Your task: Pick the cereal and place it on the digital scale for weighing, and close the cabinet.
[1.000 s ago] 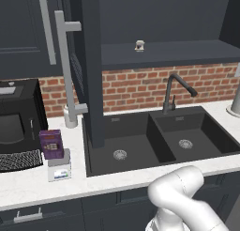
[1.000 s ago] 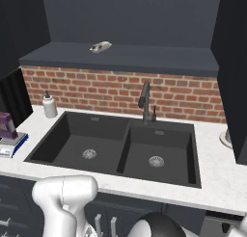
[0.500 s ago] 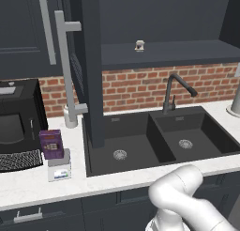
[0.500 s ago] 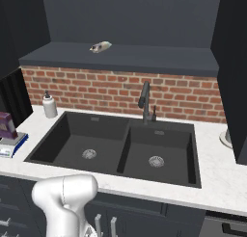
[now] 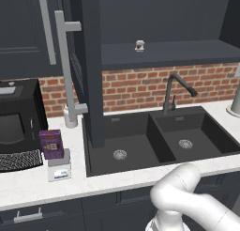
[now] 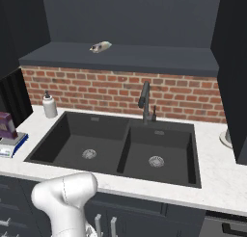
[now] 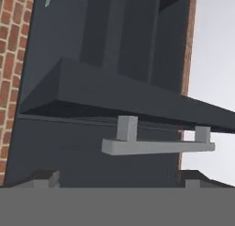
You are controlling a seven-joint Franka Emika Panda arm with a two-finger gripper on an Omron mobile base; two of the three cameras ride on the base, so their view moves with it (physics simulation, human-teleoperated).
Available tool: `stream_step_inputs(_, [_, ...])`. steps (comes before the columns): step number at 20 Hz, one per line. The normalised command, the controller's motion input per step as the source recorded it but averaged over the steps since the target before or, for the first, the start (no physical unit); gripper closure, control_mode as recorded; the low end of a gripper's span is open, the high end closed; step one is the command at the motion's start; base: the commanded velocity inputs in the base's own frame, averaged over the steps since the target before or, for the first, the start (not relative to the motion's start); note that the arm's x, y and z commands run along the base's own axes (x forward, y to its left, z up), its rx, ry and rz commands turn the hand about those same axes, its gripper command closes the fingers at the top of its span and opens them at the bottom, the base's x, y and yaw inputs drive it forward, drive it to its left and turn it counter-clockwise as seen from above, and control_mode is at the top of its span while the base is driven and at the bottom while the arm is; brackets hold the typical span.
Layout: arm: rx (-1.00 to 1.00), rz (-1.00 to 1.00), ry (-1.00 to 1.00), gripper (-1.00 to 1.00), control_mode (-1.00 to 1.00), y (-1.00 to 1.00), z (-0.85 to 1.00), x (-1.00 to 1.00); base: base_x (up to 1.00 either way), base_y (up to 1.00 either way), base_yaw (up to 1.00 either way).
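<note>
Cereal weighed, cabinet door next

The cereal [image 5: 51, 143] sits on the digital scale [image 5: 59, 168] at the counter's left; the gripper [image 7: 119, 186] – jaws wide, holding nothing – faces the open cabinet [image 5: 89, 70] door's bar handle [image 7: 156, 146] (seen rolled sideways). Best to press flat near the handle and swing shut steadily

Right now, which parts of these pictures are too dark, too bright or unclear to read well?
Left base view: the open cabinet is very dark inside, and the jar is small and blurred. Right base view: the cereal is cut by the edge. Hand view: the handle is clear, and the white area at right shows no detail.
</note>
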Motion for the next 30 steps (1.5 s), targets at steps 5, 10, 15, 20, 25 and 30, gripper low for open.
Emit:
stream_step_inputs(5, [0.0,0.09,0.04,-1.0,-1.0,0.0,-0.19,0.78,0.0,0.0,0.0])
stream_step_inputs(10, [0.0,0.08,0.03,-1.0,-1.0,0.0,-0.07,0.8,0.0,0.0,0.0])
stream_step_inputs(15, [0.0,0.09,0.02,-1.0,-1.0,0.0,-0.02,0.8,0.0,0.0,0.0])
stream_step_inputs(20, [0.0,0.16,-0.02,-1.0,-1.0,0.1,0.0,0.48,0.0,0.0,0.0])
stream_step_inputs(25, [-0.08,0.17,-0.17,-1.0,-1.0,0.78,0.0,0.0,0.0,0.0,0.0])
stream_step_inputs(30, [-0.21,0.08,-0.22,-1.0,-1.0,1.0,0.0,0.02,0.0,0.0,0.0])
